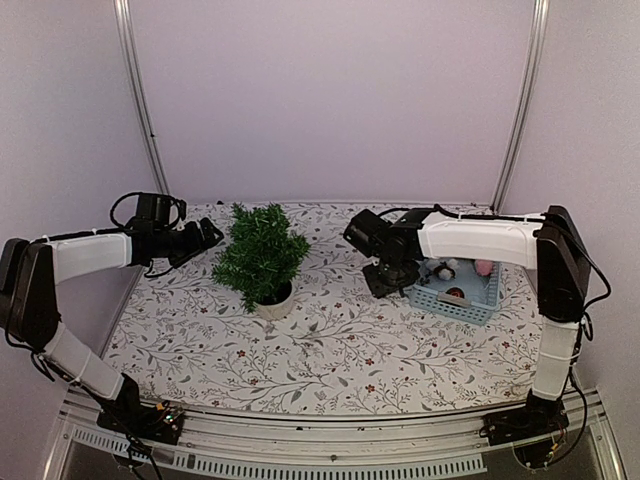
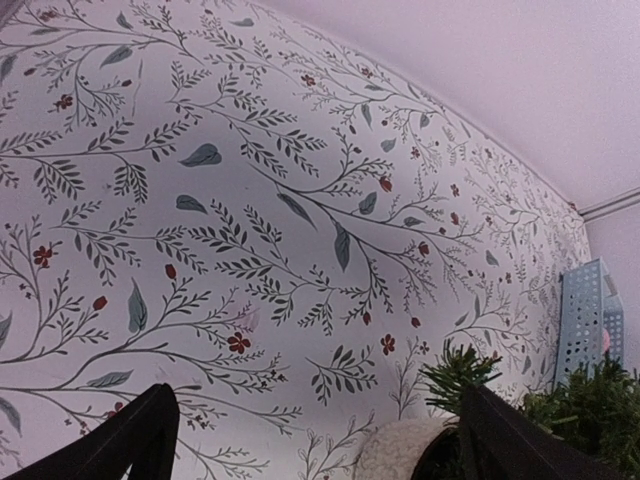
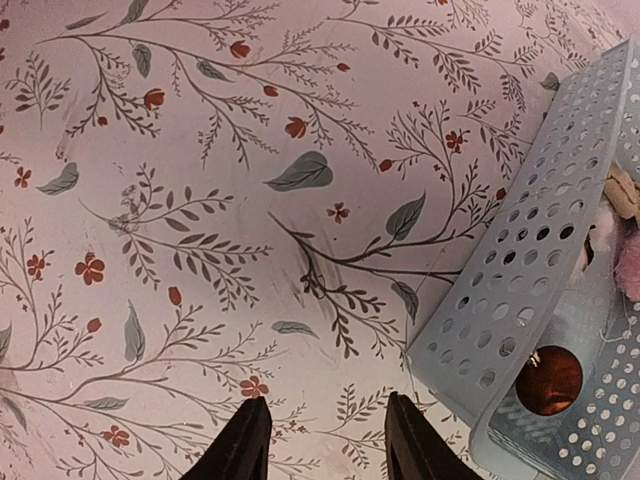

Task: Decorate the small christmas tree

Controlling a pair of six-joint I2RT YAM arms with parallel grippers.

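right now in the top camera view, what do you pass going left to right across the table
left gripper → small christmas tree in its white pot → right gripper → blue basket of ornaments

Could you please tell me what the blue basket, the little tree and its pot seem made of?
Blue basket: probably rigid moulded plastic, matt, given its regular rows of holes. Small christmas tree: seemingly artificial, with bushy dark green plastic-looking needles. Pot: white; its rim looks fuzzy from the left wrist, perhaps fabric-wrapped, though I cannot be sure.
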